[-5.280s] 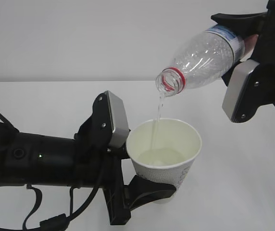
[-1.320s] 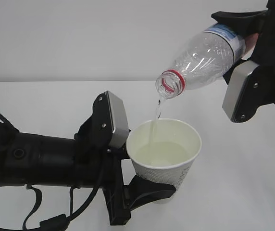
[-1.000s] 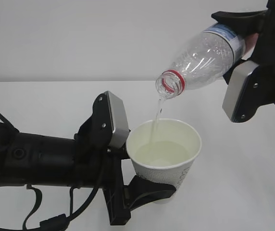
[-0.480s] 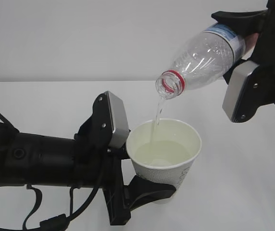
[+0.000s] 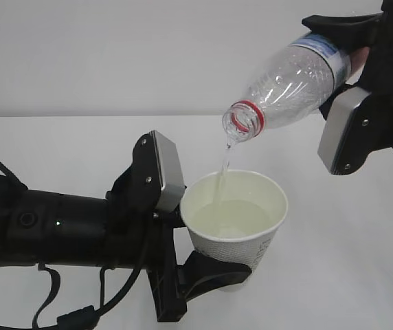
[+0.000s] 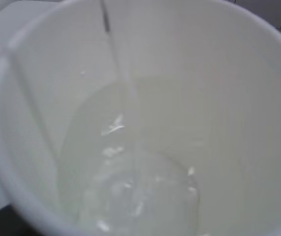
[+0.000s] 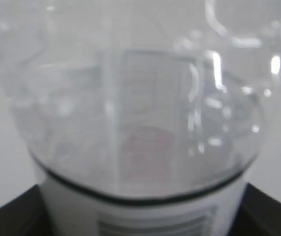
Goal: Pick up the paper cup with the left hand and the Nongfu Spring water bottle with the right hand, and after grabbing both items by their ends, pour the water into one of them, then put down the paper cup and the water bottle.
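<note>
Clear water (image 5: 222, 165) streams bottle (image 5: 294, 81)-to-cup (image 5: 234, 227) — exterior shows both end effectors: left (image 5: 207, 271) grasping cup, right (image 5: 351, 51) grasping bottle.

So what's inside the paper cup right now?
The paper cup holds a shallow pool of water, with a thin stream falling in from the tilted bottle. The cup's base is blurred beneath the rippling water.

Even, diffuse, bright illumination; the white worktop (image 5: 334, 275) and pale wall show only faint, soft shadows. Exterior view: sharp overall, with small specular highlights on the Nongfu Spring water bottle (image 5: 289, 82) and little detail in the dark arms. Left wrist view: washed out and soft, the paper cup (image 6: 258, 98) interior low in contrast. Right wrist view: close-range blur, with glints on the clear plastic.
</note>
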Robot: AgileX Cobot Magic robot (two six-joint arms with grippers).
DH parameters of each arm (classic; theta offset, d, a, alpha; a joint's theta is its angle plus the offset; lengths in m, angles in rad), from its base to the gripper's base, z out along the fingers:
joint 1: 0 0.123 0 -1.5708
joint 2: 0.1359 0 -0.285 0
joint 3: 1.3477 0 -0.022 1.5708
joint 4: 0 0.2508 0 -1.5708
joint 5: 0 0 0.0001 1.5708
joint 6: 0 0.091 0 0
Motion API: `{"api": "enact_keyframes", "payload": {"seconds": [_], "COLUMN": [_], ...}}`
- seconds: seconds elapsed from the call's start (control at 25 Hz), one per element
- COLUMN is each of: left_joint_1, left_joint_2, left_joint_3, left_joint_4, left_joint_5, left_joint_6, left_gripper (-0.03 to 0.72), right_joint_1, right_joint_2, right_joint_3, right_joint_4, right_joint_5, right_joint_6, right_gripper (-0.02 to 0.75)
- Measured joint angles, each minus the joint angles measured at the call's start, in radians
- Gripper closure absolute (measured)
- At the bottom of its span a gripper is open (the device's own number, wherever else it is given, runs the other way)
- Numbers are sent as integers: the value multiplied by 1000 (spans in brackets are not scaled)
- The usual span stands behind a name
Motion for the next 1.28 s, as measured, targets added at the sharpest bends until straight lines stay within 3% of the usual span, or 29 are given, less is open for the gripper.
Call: {"api": "enact_keyframes", "payload": {"seconds": [0.8, 1.28], "left_joint_1": [0, 0], "left_joint_2": [0, 0], "left_joint_3": [0, 0], "left_joint_4": [0, 0], "left_joint_5": [0, 0], "left_joint_6": [0, 0], "left_gripper": [146, 146], "right_joint_1": [0, 0], "right_joint_2": [0, 0], "right_joint_3": [0, 0], "right_joint_4": [27, 33], "right_joint_5": [-2, -2], "right_joint_6": [6, 123], "right_gripper": [226, 226]}}
